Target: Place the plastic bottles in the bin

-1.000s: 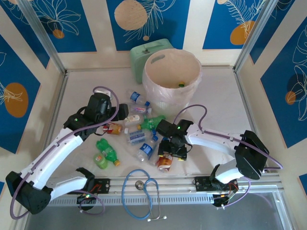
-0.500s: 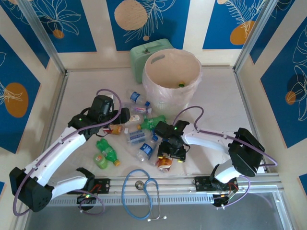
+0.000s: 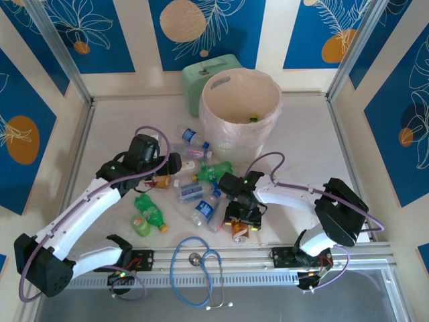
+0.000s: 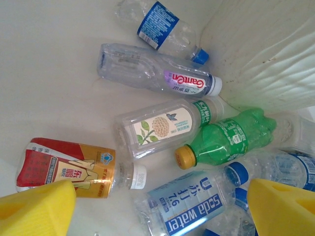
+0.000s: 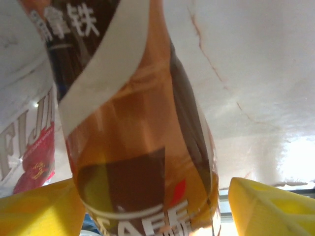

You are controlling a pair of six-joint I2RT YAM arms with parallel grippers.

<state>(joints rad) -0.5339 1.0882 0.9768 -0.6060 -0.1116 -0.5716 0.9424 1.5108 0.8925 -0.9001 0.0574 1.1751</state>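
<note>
**Open jaws, nothing lifted**

The left gripper (image 4: 158, 209) hangs with its fingers spread wide and grips nothing. A blue-labelled bottle (image 4: 189, 206) lies between them, and a red-and-gold bottle (image 4: 66, 167) lies just beside one finger. The right gripper (image 5: 157, 206) straddles an orange-brown bottle (image 5: 142, 147), with a gap on one side. The bin (image 3: 216, 100) stands well beyond both.

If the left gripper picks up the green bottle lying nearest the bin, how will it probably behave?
The green bottle looks empty, so it is probably light. It lies on its side and is round, so a push may roll it. Its thin plastic could dent in a grip.
</note>
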